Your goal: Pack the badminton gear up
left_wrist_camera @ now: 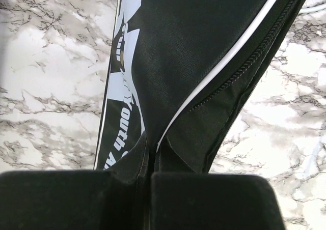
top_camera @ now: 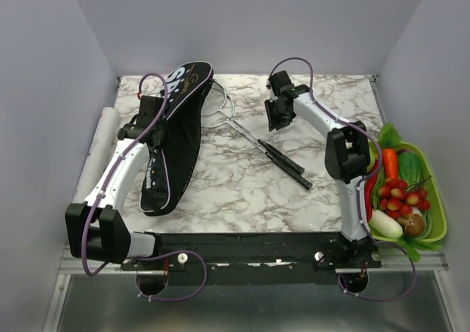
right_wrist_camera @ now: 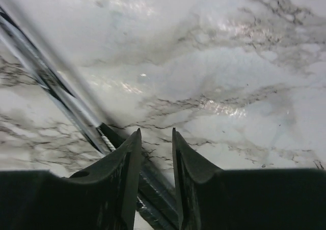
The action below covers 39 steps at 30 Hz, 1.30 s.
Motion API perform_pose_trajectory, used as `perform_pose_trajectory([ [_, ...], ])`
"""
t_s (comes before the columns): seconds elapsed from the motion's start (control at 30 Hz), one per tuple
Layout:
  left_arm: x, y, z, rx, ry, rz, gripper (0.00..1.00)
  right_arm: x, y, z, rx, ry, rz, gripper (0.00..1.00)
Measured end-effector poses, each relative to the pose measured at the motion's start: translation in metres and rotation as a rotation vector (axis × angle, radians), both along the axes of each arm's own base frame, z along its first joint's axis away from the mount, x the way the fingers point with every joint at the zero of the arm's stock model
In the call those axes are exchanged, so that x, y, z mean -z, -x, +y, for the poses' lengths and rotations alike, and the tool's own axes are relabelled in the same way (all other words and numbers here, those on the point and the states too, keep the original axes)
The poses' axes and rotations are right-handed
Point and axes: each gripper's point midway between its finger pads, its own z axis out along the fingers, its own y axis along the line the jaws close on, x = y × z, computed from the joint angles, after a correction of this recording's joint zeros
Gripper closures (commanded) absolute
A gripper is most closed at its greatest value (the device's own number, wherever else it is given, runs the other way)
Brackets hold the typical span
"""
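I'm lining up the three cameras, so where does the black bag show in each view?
Top external: the bag lies left of centre, slanting from the far edge toward the near left.
Left wrist: the bag fills the middle and top, its fabric pinched between the left fingers.
Right wrist: not in it.
Shared landmark: the marble table, seen in all three.

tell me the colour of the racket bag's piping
White, against the black racket bag; clearest in the left wrist view.
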Motion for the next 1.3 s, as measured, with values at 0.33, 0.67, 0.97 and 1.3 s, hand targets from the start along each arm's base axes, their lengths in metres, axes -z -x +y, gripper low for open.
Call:
perform_pose_trajectory([
  [0.33, -0.007, 0.003, 0.000, 0.002, 0.005, -0.020, 1.00, -0.061, -0.050, 0.069, -0.052, -0.180, -0.172, 0.52],
  [0.67, -0.006, 0.005, 0.000, 0.002, 0.004, -0.011, 1.00, -0.022, -0.038, 0.099, -0.075, -0.214, -0.080, 0.50],
  [0.97, -0.006, 0.008, 0.000, 0.003, 0.003, -0.001, 1.00, -0.001, -0.033, 0.103, -0.081, -0.206, -0.039, 0.52],
  [1.3, -0.006, 0.009, 0.001, 0.002, 0.002, 0.000, 1.00, 0.003, -0.032, 0.102, -0.078, -0.189, -0.036, 0.54],
])
